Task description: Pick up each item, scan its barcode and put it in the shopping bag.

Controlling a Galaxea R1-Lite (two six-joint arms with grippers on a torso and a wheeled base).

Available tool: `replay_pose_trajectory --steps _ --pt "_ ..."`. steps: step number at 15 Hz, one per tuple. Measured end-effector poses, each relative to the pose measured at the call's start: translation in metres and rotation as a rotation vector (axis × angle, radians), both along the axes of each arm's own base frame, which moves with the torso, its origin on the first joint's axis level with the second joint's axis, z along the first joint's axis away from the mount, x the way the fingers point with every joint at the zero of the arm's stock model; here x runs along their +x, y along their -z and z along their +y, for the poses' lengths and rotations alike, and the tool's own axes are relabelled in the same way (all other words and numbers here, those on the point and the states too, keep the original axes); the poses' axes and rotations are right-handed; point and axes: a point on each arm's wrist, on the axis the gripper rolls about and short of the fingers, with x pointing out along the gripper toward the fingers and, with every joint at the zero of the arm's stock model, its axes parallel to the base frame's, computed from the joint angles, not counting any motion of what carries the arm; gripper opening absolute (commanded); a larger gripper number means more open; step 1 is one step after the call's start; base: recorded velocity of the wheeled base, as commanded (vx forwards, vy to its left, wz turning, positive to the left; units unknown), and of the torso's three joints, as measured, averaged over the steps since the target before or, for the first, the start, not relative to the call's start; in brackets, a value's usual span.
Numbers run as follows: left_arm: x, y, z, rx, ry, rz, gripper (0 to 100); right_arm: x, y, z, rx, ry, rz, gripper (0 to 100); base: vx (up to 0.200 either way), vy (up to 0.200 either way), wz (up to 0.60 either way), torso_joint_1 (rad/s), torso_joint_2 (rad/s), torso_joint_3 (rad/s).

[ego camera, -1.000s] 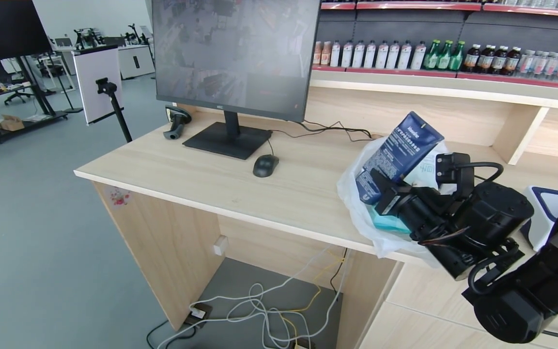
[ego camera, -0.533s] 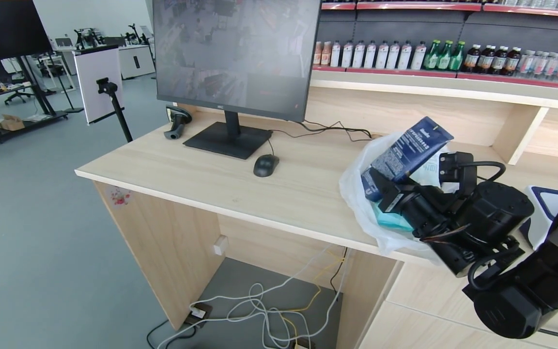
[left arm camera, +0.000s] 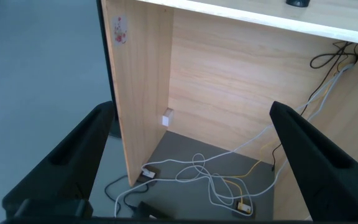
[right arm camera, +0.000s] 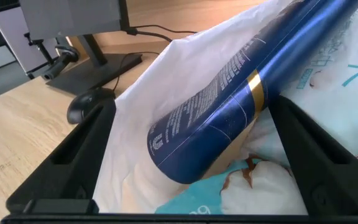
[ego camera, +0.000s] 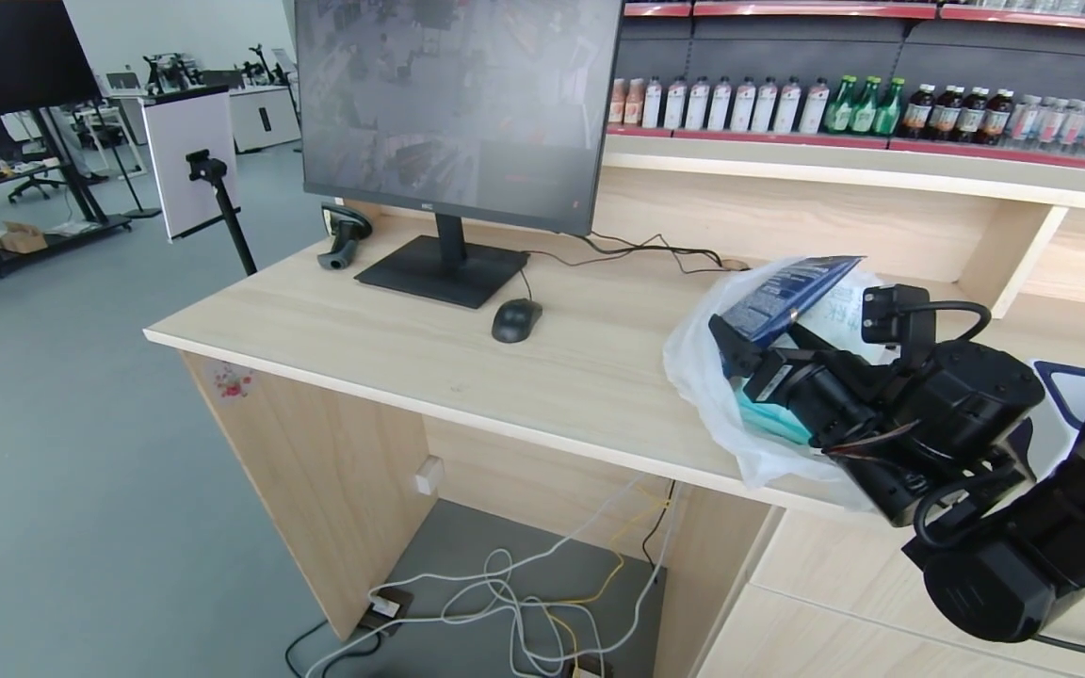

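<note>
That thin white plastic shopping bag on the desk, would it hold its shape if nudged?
Probably not: the white plastic shopping bag looks crumpled and limp, so it would likely fold or slide. The dark blue glossy pack resting in it may steady it somewhat.

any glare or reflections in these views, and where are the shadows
Head view: the dark monitor mirrors the room. Right wrist view: a sheen runs along the blue pack in the shopping bag. Left wrist view: shade under the desk, no glare.
</note>
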Motion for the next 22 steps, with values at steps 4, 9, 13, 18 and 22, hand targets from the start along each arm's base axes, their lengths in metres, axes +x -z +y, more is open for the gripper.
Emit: replay_pose_trajectory --steps 4,9,13,18,22 --pt "0.000 0.000 0.000 0.000 0.000 0.001 100 -0.005 -0.011 -0.003 -0.029 0.010 -0.041 100 0.000 0.000 0.00 0.000 0.00 0.000" --pt "0.000 0.000 0.000 0.000 0.000 0.002 100 -0.014 -0.027 -0.004 -0.016 0.000 -0.087 100 0.000 0.000 0.00 0.000 0.00 0.000" --pt "0.000 0.000 0.000 0.000 0.000 0.002 100 -0.023 -0.050 0.004 -0.002 -0.045 -0.172 100 0.000 0.000 0.00 0.000 0.00 0.000" --pt "0.000 0.000 0.000 0.000 0.000 0.002 100 -0.068 -0.058 0.015 -0.028 -0.136 -0.180 100 0.000 0.000 0.00 0.000 0.00 0.000" --pt "0.000 0.000 0.000 -0.002 0.000 0.002 100 -0.118 -0.047 -0.010 -0.056 -0.148 -0.117 100 0.000 0.000 0.00 0.000 0.00 0.000"
